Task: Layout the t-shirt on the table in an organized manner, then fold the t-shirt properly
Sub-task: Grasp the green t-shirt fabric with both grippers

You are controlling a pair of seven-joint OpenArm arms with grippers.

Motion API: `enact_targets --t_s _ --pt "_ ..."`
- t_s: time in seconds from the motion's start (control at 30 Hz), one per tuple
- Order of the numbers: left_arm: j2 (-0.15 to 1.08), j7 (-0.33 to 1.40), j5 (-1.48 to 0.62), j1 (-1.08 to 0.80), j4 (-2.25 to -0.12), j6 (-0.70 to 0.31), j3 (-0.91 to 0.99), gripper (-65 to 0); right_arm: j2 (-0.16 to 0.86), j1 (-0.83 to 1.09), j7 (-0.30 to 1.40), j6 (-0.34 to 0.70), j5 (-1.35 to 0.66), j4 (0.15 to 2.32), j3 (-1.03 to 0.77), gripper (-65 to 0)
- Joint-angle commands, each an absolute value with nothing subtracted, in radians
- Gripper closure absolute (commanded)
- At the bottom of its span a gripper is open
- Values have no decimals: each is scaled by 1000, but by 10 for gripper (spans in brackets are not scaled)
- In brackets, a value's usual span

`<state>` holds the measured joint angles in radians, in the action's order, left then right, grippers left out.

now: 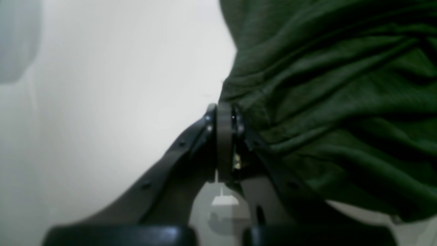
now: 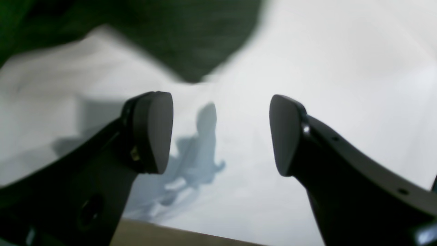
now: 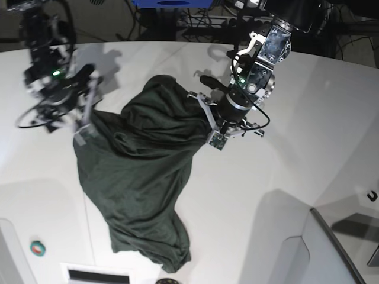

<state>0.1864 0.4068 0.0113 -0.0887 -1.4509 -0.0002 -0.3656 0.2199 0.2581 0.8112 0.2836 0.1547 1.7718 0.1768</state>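
The dark green t-shirt (image 3: 142, 177) lies crumpled in a long heap on the white table (image 3: 266, 207). My left gripper (image 3: 212, 135) sits at the shirt's upper right edge. In the left wrist view this gripper (image 1: 224, 112) is shut, and folds of the t-shirt (image 1: 324, 102) gather toward its tips over the table (image 1: 102, 102). My right gripper (image 3: 83, 127) hovers at the shirt's upper left edge. Its wrist view shows the right gripper (image 2: 220, 133) open with nothing between its fingers, above bare table (image 2: 341, 68), and the t-shirt (image 2: 191, 44) just beyond the tips.
A grey angled panel (image 3: 337, 248) stands at the table's near right corner. A small round button (image 3: 37, 248) and a dark slot (image 3: 95, 275) sit near the front left. Cables and equipment crowd the far side behind the curved table edge.
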Motion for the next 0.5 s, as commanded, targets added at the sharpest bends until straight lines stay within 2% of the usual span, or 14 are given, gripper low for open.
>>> enact_targets --t_s 0.0,0.1,0.27,0.47 --pt "197 387 16 -93 -1469 10 -360 0 205 254 796 285 211 1788 214 -413" --pt "214 386 16 -114 -1472 10 -360 0 133 268 776 283 364 1781 305 -413" --pt "214 386 16 -128 -1475 10 -360 0 19 245 662 283 538 1704 311 -414" --pt "213 386 16 -133 -1477 10 -360 0 -12 179 656 283 478 1609 312 -414"
